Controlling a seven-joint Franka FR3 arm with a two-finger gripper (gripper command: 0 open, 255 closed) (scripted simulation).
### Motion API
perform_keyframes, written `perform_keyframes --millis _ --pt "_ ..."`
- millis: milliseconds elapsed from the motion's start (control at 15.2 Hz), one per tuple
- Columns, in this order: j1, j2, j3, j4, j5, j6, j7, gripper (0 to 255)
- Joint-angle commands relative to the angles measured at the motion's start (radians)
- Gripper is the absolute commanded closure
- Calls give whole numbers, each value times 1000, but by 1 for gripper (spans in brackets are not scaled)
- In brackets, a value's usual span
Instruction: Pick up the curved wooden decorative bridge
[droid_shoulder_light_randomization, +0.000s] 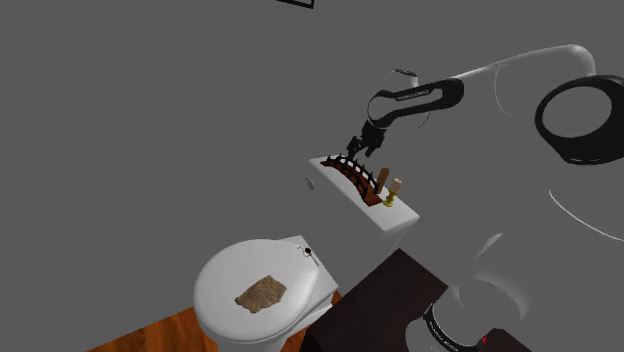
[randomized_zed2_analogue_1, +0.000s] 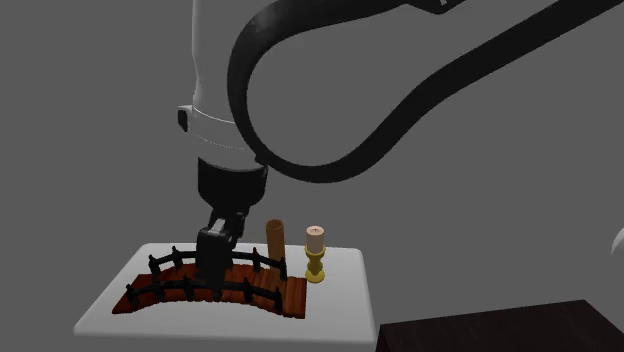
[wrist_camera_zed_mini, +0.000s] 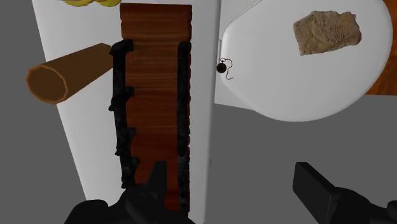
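- Toilet tank (droid_shoulder_light_randomization: 400, 215): its white top carries the items below.
- Bridge (wrist_camera_zed_mini: 156, 95): red-brown deck with black railings, lying on the tank top.
- My gripper (wrist_camera_zed_mini: 229, 172): wide open and empty, one finger over the deck, the other past the tank edge.
- Brown cylinder (wrist_camera_zed_mini: 63, 73) and gold candlestick (randomized_zed2_analogue_1: 315, 262): standing by one end of the bridge.

In the second exterior view the all-black two-finger gripper (randomized_zed2_analogue_1: 213, 280) stands in front of the curved brown plank bridge with black railings (randomized_zed2_analogue_1: 290, 297), covering the middle of its deck and rails. The white arm (randomized_zed2_analogue_1: 215, 90) runs off the top edge there. In the wrist view the bridge's near end lies under one black finger (wrist_camera_zed_mini: 153, 191) and is cut off at the picture's edge. The small gold candlestick (wrist_camera_zed_mini: 89, 2) shows as a mere sliver. The tiny black object with a thin tail (wrist_camera_zed_mini: 222, 66), beside the white toilet lid (wrist_camera_zed_mini: 305, 83), is too small to name. In the shoulder view a dark frame (droid_shoulder_light_randomization: 296, 3) on the grey wall is clipped by the top edge.
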Motion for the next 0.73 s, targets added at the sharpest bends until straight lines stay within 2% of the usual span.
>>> perform_keyframes --millis 0,396,660 --pt "0 81 -18 37 47 43 -49 0" --pt "-36 325 -21 192 210 116 -193 0" --pt "-48 364 -9 191 238 153 -215 0"
